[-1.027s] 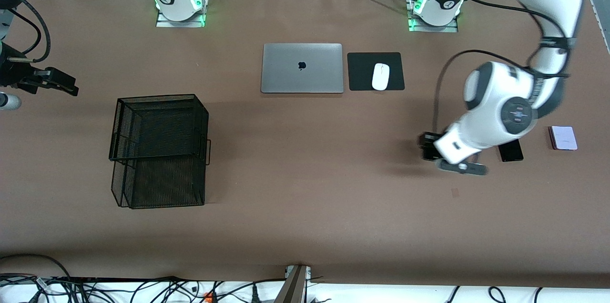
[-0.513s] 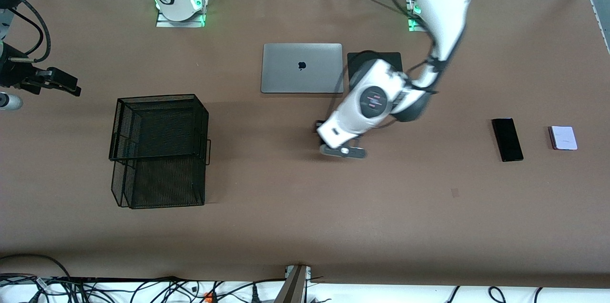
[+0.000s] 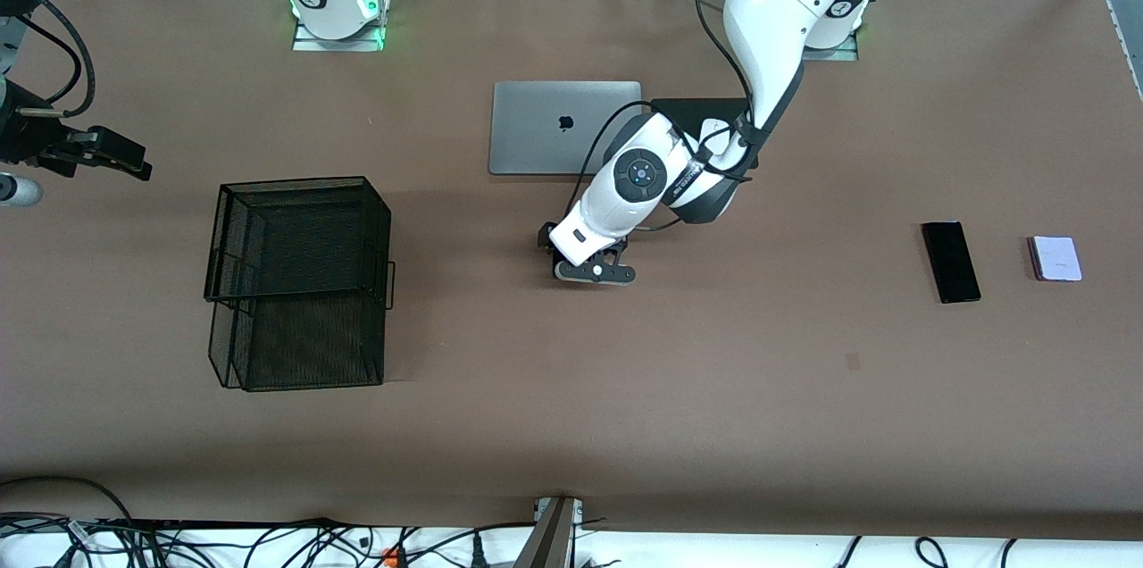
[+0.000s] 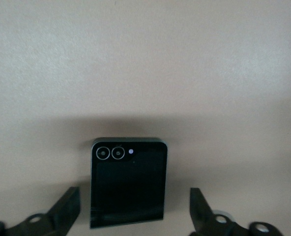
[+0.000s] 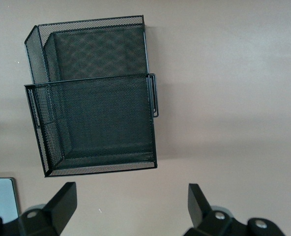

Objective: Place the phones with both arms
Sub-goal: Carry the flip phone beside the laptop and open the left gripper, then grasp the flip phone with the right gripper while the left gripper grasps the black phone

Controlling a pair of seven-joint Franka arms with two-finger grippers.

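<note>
The small near-square black phone [image 4: 128, 184] lies flat on the brown table, nearer the front camera than the laptop. My left gripper [image 3: 589, 271] [image 4: 134, 196] hangs low over it, open, with a gap between each finger and the phone's sides. In the front view the arm hides this phone. A long slim black phone [image 3: 951, 262] and a pale lilac-white phone [image 3: 1055, 258] lie side by side toward the left arm's end of the table. My right gripper [image 3: 116, 159] [image 5: 130, 189] waits open and empty at the right arm's end, looking down toward the mesh basket.
A black wire-mesh basket [image 3: 299, 282] [image 5: 94, 118] stands toward the right arm's end. A closed grey laptop [image 3: 565, 128] lies mid-table nearer the bases, with a black mouse pad [image 3: 688, 108] and white mouse [image 3: 714, 135] beside it, partly under the left arm.
The left arm swept from the two phones' end to the table's middle carrying the small black phone. Its gripper has opened and the phone lies on the table. The right arm stayed put.
</note>
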